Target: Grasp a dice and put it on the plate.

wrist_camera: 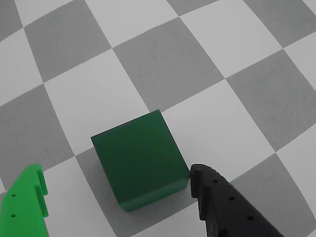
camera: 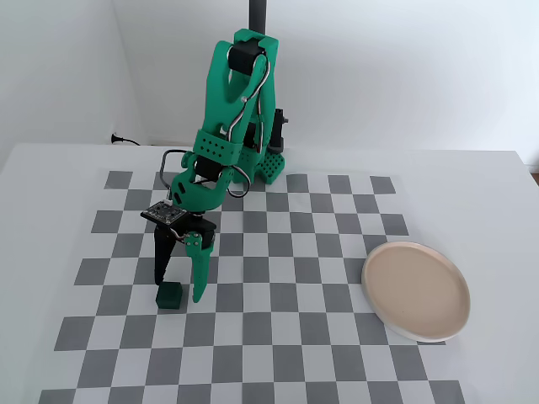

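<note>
A: You're working on a white table with a grey-and-white checkerboard mat, plain white wall behind. Nothing but the dice and a plate cluttering the mat.

B: Where's the dice sitting?

A: The dice is lying flat on the mat near its left edge in the fixed view, upright, not lifted. In the wrist view the dice is filling the centre, sitting across a grey and a white square.

B: And the claw?

A: Your gripper is standing wide, straddling the dice. The black finger is right against the cube's right lower corner in the wrist view, looking like it's touching. The green finger is sitting well off the other side, with clear mat between it and the cube. So it's holding nothing yet.

B: Step?

A: I'm reading this as the grasp, with the fingers already down at table level, closure not done.

B: Next?

A: You're needing to close the green finger in onto the far face. The cube is sitting slightly rotated against the fingers, so it may twist or slide as you're squeezing. Then lift and carry right.

B: Plate?

A: The plate is lying empty, well apart on the mat's right side in the fixed view.
</note>
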You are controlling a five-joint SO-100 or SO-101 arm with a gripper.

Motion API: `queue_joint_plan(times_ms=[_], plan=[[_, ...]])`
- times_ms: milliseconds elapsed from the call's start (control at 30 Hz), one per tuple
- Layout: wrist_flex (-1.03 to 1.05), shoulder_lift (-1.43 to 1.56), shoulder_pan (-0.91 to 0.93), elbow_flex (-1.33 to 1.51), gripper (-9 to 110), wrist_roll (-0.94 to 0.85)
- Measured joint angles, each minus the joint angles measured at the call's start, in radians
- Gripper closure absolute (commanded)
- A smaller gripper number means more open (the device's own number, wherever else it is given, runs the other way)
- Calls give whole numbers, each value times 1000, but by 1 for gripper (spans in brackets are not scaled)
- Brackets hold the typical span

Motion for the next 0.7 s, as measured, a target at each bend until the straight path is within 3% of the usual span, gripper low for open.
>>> queue_joint_plan(times_ms=[700], plan=[[-58,-141,-9,-55,76,0]])
